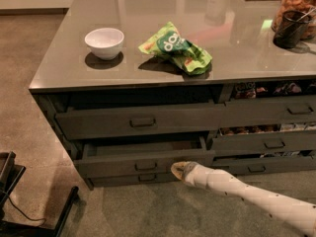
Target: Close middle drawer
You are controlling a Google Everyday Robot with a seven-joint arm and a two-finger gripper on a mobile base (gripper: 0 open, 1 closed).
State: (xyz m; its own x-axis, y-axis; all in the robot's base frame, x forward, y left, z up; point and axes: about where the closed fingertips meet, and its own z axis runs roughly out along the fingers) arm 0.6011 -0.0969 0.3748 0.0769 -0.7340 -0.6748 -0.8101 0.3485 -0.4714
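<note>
Push step is in hand. The middle drawer point(111, 166) sits low in the left bank of the cabinet, under the taller-fronted top drawer point(98, 125) and above the bottom drawer point(116, 179). It's out only partway, with a strip of its plain grey interior point(143, 147) showing behind the low front. The gripper point(179, 169) is at floor-side height against the right part of that front, right of the central pull handle point(145, 166), and the white arm point(247, 194) comes in from the lower right corner of the view. I can't tell if the tip is actually touching or just beside the front. The jaws are shut, and nothing looks to be held. My read is most of the travel is done and a short gap is left. The next move needs a straight push inward, square to the front. Contact is off-centre to the right, so the drawer could rack on its slides, and shifting toward the handle would help. Stop when the front lines up with the bottom drawer's. The top drawer is also pulled out a bit and overhangs, so keep the arm low. Up on the countertop point(237, 58) there's a white bowl point(104, 42) near the front-left corner and a green snack bag point(175, 48) near the middle of the front edge. Both are out of the way.
</note>
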